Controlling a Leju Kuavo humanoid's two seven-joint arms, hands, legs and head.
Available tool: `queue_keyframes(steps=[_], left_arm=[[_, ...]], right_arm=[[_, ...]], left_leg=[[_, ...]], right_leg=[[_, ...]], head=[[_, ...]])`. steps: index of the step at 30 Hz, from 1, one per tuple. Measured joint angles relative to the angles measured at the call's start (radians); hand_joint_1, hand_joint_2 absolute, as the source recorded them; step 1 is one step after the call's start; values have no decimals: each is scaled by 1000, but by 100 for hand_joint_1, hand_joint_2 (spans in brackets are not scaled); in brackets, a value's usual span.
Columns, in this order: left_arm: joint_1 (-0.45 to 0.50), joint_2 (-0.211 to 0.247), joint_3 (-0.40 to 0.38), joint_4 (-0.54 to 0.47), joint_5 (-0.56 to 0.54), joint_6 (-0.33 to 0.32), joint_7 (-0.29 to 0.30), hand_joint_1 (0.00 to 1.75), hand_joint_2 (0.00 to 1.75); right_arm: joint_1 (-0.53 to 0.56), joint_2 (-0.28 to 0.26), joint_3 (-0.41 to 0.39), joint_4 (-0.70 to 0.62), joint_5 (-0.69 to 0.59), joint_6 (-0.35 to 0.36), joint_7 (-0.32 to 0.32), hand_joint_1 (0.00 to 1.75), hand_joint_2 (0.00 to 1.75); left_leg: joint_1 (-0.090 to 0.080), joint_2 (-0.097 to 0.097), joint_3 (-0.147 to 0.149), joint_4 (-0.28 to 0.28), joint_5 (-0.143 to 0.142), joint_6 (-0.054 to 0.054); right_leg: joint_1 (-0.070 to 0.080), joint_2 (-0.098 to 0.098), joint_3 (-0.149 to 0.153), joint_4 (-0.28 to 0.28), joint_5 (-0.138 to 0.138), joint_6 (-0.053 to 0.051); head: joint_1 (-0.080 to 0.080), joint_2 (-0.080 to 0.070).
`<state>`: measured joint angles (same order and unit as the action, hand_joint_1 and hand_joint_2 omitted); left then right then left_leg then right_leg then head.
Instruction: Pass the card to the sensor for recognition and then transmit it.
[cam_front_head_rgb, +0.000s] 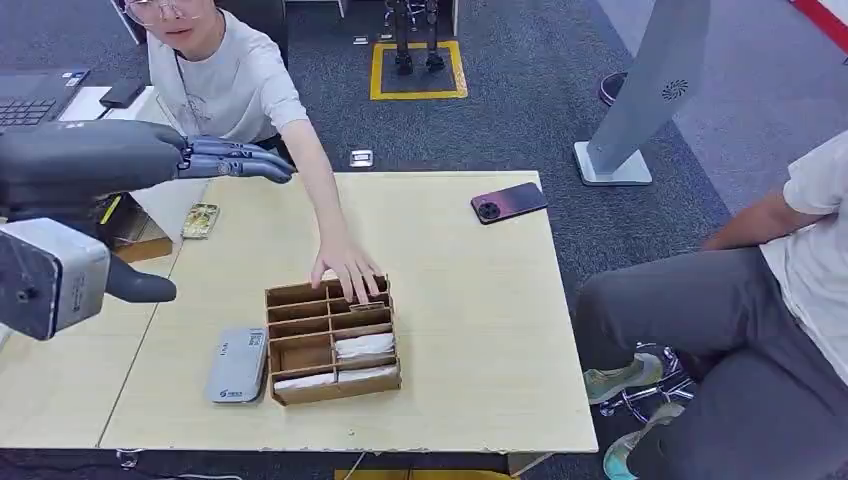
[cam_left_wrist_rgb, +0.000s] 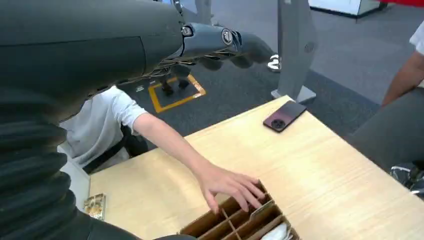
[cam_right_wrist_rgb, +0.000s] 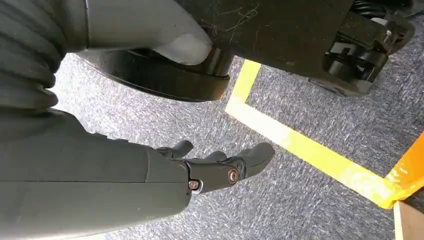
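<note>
My left hand is raised above the table's left side, fingers stretched out flat with nothing in them; the left wrist view shows the same hand empty. A brown divided card box stands near the table's middle, with white cards in its near compartments. A person's hand reaches into the box's far compartments, also seen from my left wrist. The grey card sensor lies flat just left of the box. My right hand hangs over the grey carpet, fingers loosely apart, holding nothing.
A dark phone lies at the table's far right corner, a small patterned packet at its far left. A seated person is close to the table's right edge. A grey stand rises beyond the table.
</note>
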<state>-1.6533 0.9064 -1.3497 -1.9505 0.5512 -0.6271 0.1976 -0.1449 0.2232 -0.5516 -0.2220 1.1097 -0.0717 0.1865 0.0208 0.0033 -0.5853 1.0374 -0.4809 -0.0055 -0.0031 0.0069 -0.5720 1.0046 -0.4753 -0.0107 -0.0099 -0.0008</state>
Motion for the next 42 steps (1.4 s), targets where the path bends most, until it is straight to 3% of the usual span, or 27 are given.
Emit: queue_keyframes(steps=[5,7,10,17,23,26,30,36,42], left_arm=[[-30,13,-67,-14,-6,3,-7,0,175],[-22,13,-77,-15,-60,52,-23,0,175],[53,-16,-85,5,-222,144,-43,0,175],[162,-56,-116,27,-358,154,35,0,175],[331,-95,-118,111,-584,220,54,0,175],[415,-125,-100,169,-688,219,56,0,175],[479,-134,-81,215,-735,195,52,0,175],[608,-152,-12,251,-745,217,75,0,175],[664,-170,20,265,-758,220,82,0,175]], right_arm=[[0,-1,0,0,0,0,0,0,175],[0,-1,0,0,-5,-1,0,0,175],[0,-1,-1,0,-10,-6,0,0,175],[6,-1,-2,0,-10,-18,10,0,175],[7,-1,-5,0,-9,-22,12,0,175],[6,-1,-5,0,-4,-22,14,0,175],[6,-1,-5,0,0,-19,15,0,175],[6,-1,-5,0,0,-22,17,0,175],[6,-1,-5,0,-3,-23,17,0,175]], left_leg=[[0,0,0,0,0,0],[0,0,0,0,0,0],[0,-2,0,0,0,0],[-1,0,0,0,1,0],[0,-1,0,0,1,0],[0,0,0,0,1,0],[0,0,0,0,1,0],[0,0,0,0,1,0],[0,0,0,0,1,0]], right_leg=[[0,0,0,0,0,0],[0,0,0,0,0,0],[0,-2,1,0,0,0],[-1,0,0,0,1,1],[0,0,0,0,1,1],[0,0,0,0,1,1],[0,1,0,0,1,1],[0,1,-1,0,1,1],[0,0,-1,0,1,1]], head=[[0,0],[1,0],[0,0],[0,0],[0,0],[0,0],[0,0],[0,0],[0,0]])
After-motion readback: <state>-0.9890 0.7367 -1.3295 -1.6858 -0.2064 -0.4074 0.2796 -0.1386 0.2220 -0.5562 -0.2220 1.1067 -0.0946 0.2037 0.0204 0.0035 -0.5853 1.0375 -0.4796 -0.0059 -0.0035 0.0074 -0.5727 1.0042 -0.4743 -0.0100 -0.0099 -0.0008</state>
